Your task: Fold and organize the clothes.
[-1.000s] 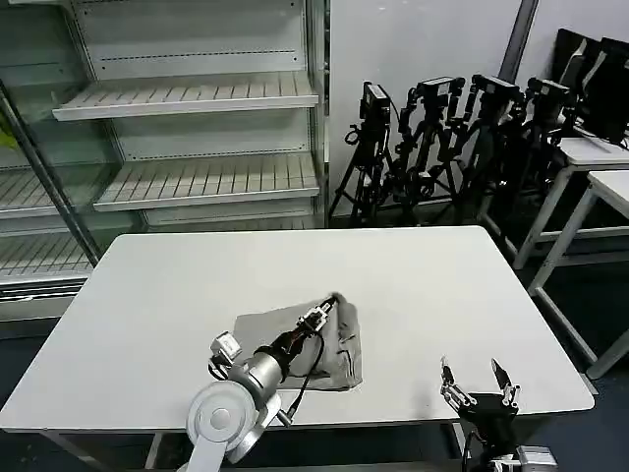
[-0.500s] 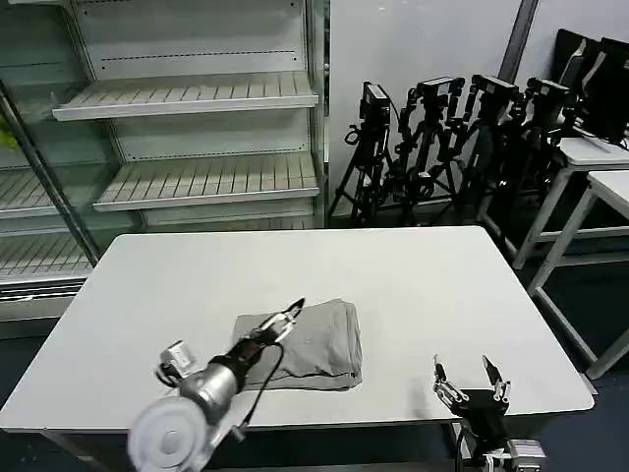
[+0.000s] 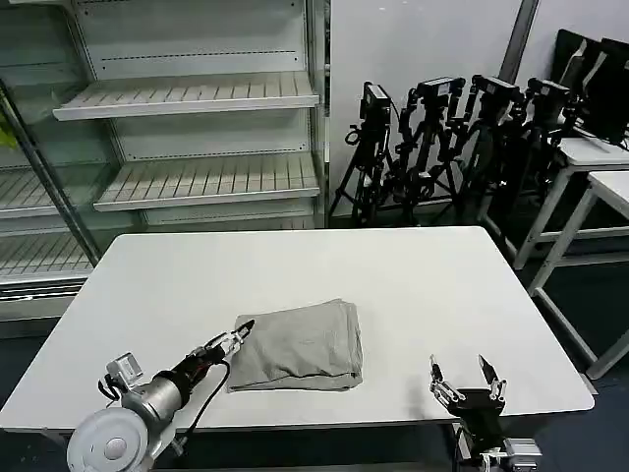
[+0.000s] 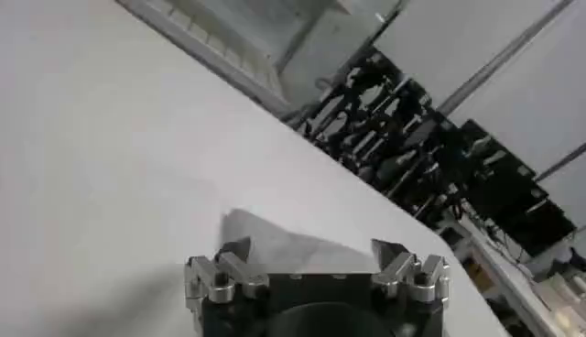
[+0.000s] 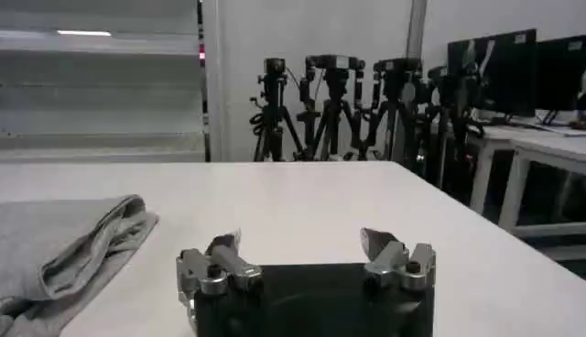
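Head cam sits high, looking forward and down over the whole bench [image 3: 413,285]. Both wrist cams ride low behind their tools, skimming the bench toward the tripods [image 5: 339,101] at 12–1 o'clock, which all three views catch.

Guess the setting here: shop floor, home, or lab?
Most likely a robotics lab or test room: empty display shelving, a cluster of camera tripods against the wall, and office desks with monitors beside the white table.

A robotics lab or test room: a plain white rectangular table [image 3: 147,285], bare white slatted display shelves [image 3: 187,96] behind glass, a row of black camera tripods [image 3: 442,138], and white desks [image 3: 590,157] carrying dark monitors [image 5: 494,64].
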`<control>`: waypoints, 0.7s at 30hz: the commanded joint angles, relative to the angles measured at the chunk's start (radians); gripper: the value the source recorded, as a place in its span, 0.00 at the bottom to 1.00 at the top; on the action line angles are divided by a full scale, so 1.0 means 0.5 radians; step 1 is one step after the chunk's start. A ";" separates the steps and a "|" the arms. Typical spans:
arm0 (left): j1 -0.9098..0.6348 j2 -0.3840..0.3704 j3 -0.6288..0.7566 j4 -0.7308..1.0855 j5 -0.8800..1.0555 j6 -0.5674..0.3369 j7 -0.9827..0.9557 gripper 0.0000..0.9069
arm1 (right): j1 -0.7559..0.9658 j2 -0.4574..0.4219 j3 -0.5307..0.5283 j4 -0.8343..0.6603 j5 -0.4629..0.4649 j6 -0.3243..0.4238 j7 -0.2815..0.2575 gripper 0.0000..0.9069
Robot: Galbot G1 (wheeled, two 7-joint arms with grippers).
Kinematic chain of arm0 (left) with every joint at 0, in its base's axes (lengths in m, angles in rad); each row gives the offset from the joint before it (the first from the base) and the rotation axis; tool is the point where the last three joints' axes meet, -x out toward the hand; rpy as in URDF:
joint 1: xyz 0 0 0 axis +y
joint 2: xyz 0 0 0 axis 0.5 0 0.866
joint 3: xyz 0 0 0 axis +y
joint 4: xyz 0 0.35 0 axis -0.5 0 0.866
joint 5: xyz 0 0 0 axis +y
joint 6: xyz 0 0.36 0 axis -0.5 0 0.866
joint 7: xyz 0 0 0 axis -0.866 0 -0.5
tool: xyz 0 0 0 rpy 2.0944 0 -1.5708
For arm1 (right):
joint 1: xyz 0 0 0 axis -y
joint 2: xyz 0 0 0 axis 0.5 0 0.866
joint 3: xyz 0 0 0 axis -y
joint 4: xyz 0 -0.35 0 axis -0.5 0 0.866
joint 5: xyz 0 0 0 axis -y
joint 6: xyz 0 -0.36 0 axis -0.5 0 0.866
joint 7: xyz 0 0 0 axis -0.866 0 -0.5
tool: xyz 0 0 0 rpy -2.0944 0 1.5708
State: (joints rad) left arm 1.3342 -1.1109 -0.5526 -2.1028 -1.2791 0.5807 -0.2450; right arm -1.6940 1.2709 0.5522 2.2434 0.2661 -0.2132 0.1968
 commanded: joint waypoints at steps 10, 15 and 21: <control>-0.052 0.023 0.073 0.386 -0.052 0.005 0.194 1.00 | -0.054 -0.020 0.068 0.053 0.011 -0.004 -0.001 1.00; -0.092 -0.026 0.115 0.393 -0.053 0.005 0.205 1.00 | -0.043 -0.022 0.066 0.058 0.011 -0.015 0.000 1.00; -0.089 -0.062 0.171 0.321 -0.058 0.005 0.207 1.00 | -0.038 -0.019 0.062 0.069 0.012 -0.028 0.001 1.00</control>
State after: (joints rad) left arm 1.2897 -1.1237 -0.5028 -1.9513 -1.3056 0.5785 -0.1552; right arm -1.7103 1.2614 0.5798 2.2755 0.2713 -0.2249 0.1963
